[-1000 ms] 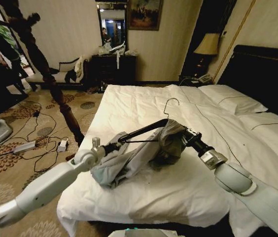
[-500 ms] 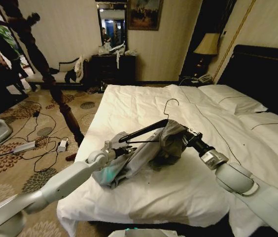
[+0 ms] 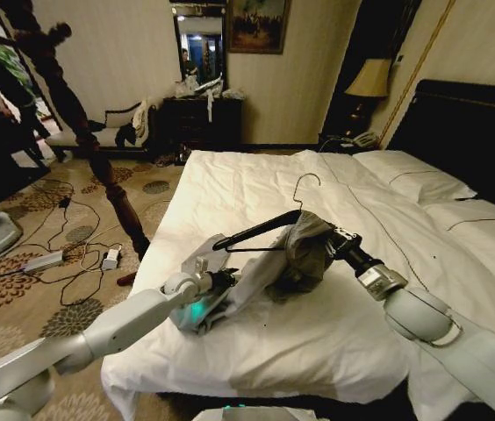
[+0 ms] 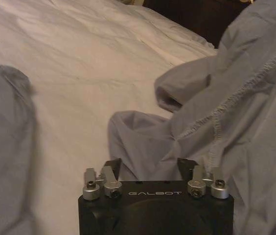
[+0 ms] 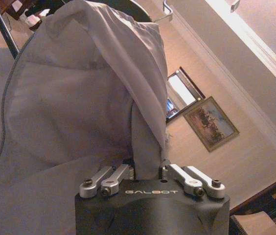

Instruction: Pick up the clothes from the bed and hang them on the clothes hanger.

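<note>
**Shirt half-threaded, hanger held aloft over the bed**

The likeliest failure from here is the clothes [image 3: 256, 276] sliding off the clothes hanger [image 3: 261, 235]: just one end is bunched over it, and a tug from the left side could pull that end free or tip the hanger.

The right gripper [image 5: 148, 171] reaches in from the headboard side, jaws pinched on the shirt fabric at the hanger's covered end, holding it above the middle of the bed [image 3: 256, 184].

The left gripper [image 4: 149, 166] stretches low from the foot-side edge, jaws parted with nothing between them, just beside the loose folds lying on the duvet.
</note>
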Controlling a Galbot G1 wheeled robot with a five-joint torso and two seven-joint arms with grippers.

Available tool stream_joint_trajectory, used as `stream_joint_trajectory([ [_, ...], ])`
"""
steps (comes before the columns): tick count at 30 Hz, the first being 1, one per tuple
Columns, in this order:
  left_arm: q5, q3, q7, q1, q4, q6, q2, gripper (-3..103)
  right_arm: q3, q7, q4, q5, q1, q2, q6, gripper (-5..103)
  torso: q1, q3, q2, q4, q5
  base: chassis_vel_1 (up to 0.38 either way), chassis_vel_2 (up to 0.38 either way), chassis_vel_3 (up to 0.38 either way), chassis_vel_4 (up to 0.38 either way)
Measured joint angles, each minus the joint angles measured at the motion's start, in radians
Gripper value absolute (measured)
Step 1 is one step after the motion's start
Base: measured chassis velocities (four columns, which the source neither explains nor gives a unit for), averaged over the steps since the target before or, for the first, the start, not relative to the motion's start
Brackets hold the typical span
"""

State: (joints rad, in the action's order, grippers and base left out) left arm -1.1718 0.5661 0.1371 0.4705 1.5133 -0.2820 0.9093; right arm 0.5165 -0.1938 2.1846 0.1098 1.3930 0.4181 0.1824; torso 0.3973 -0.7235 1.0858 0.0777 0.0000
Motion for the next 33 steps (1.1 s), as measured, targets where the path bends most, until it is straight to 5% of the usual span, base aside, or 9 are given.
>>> stream_joint_trajectory([
  [17, -0.001, -0.012, -0.027, 0.034, 0.037, 0.028, 0.001, 2, 0.008, -0.011, 0.013, -0.001, 0.018, 0.0, 0.005, 18, 0.0, 0.0, 0.0, 0.0002, 0.0, 0.0, 0.0, 0.0, 0.0],
  [33, -0.137, -0.304, -0.1, 0.102, 0.279, 0.024, -0.223, 0, -0.018, -0.026, -0.026, 0.015, -0.007, 0.036, 0.012, 18, 0.0, 0.0, 0.0, 0.0001, -0.0001, 0.0, 0.0, 0.0, 0.0],
])
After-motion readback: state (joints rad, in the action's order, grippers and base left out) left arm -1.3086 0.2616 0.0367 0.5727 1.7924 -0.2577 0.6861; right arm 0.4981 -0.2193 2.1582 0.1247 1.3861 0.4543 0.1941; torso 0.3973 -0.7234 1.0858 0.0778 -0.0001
